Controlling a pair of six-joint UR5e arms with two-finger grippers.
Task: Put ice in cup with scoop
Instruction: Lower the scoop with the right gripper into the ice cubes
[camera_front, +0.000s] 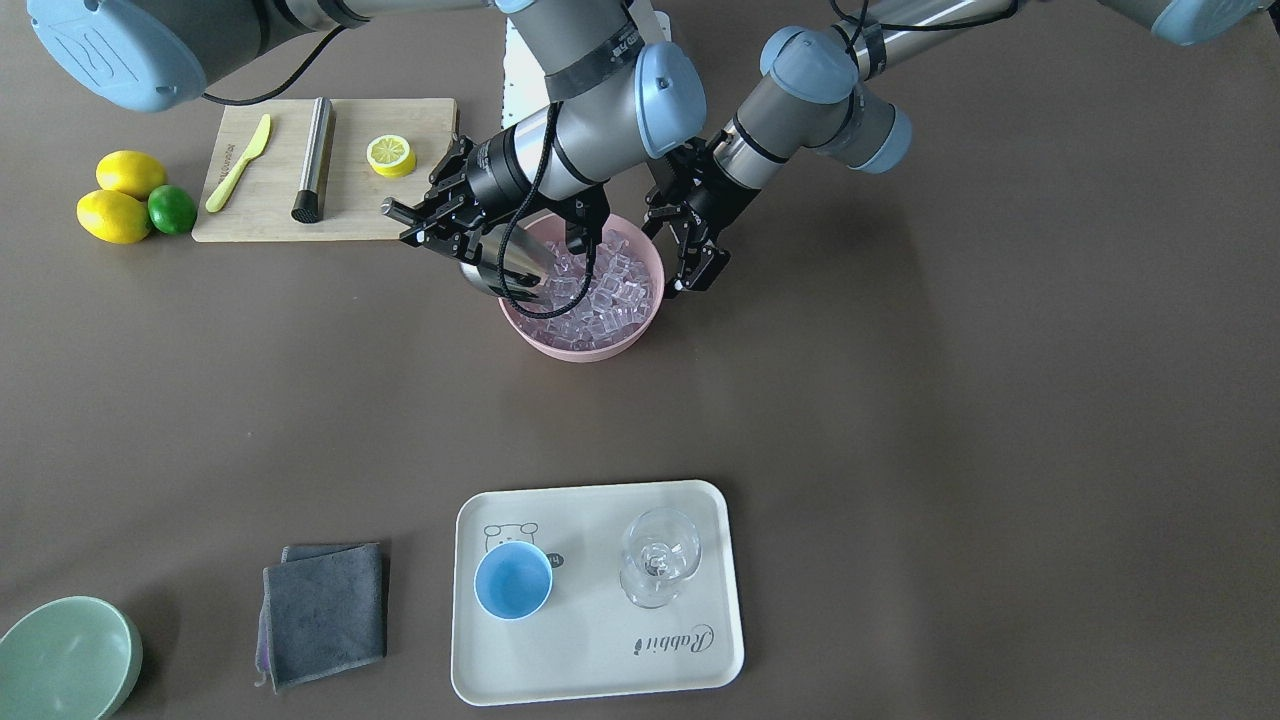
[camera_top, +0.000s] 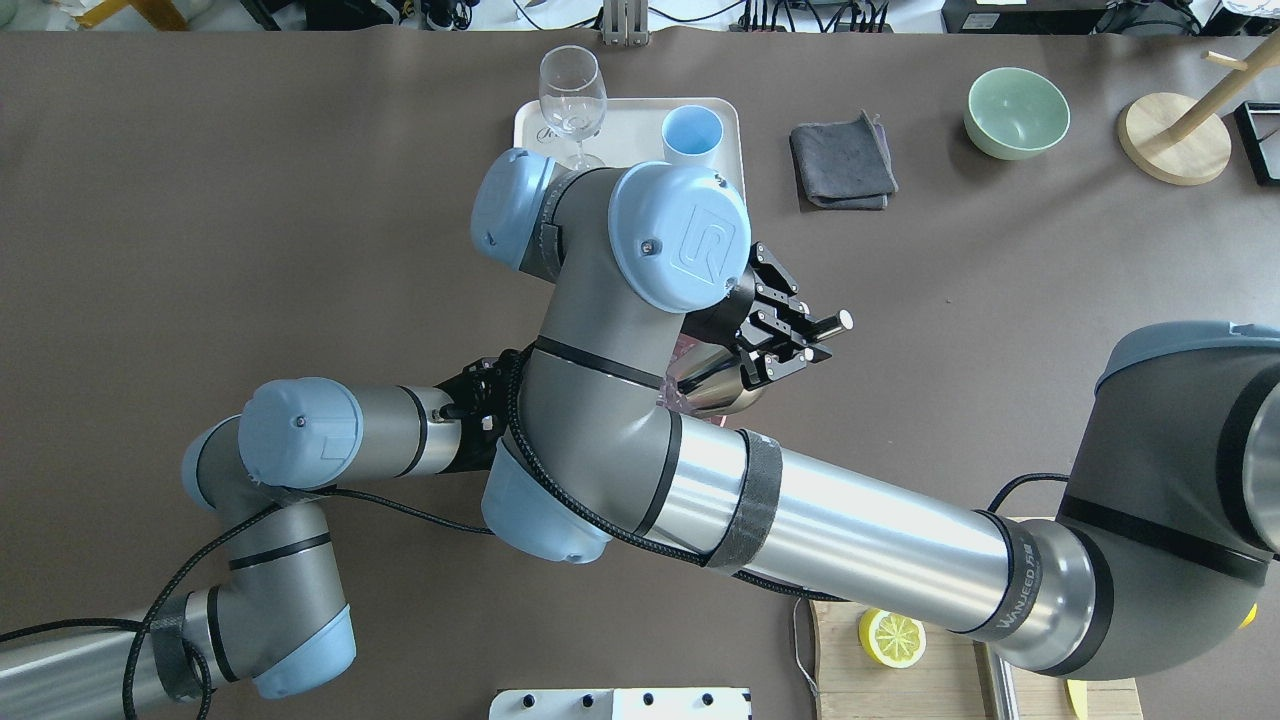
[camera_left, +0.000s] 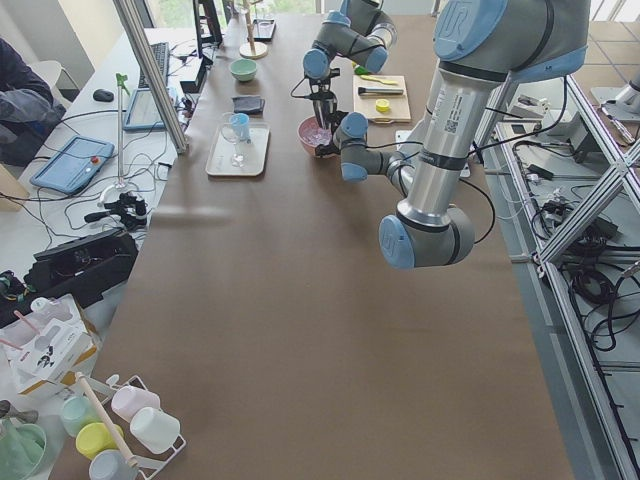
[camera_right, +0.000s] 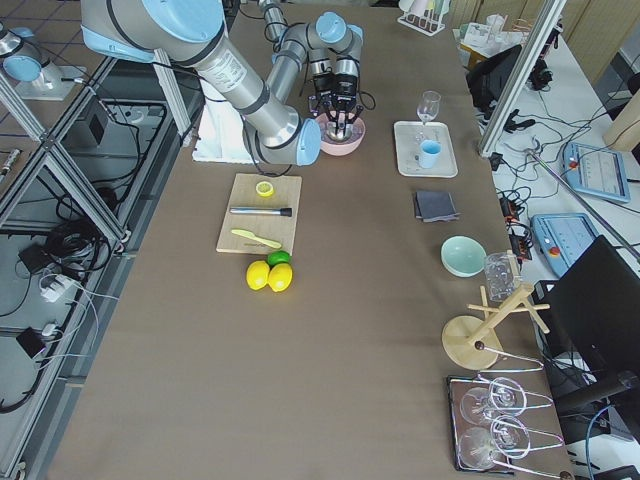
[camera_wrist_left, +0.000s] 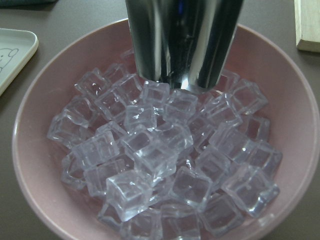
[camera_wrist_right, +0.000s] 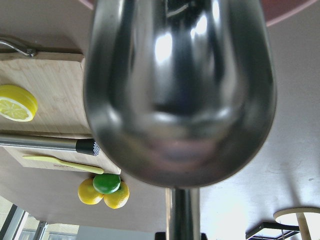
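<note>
My right gripper (camera_front: 437, 218) is shut on the rod handle of the shiny steel scoop (camera_front: 505, 265). The scoop's trough dips into the near side of the pink bowl (camera_front: 580, 350), its mouth touching the pile of clear ice cubes (camera_front: 605, 290). In the left wrist view the scoop (camera_wrist_left: 182, 40) rests its edge on the ice (camera_wrist_left: 160, 165). My left gripper (camera_front: 685, 280) sits at the bowl's rim on the other side and is open, holding nothing. The light-blue cup (camera_front: 512, 580) stands empty on the tray, far from both grippers.
The white tray (camera_front: 600, 650) also holds a clear stemmed glass (camera_front: 658, 555). A cutting board (camera_front: 270, 215) beside the bowl carries a steel cylinder (camera_front: 315, 160), a yellow knife (camera_front: 240, 160) and a lemon half (camera_front: 390, 155). A grey cloth (camera_front: 325, 610) and a green bowl (camera_front: 65, 660) lie beside the tray.
</note>
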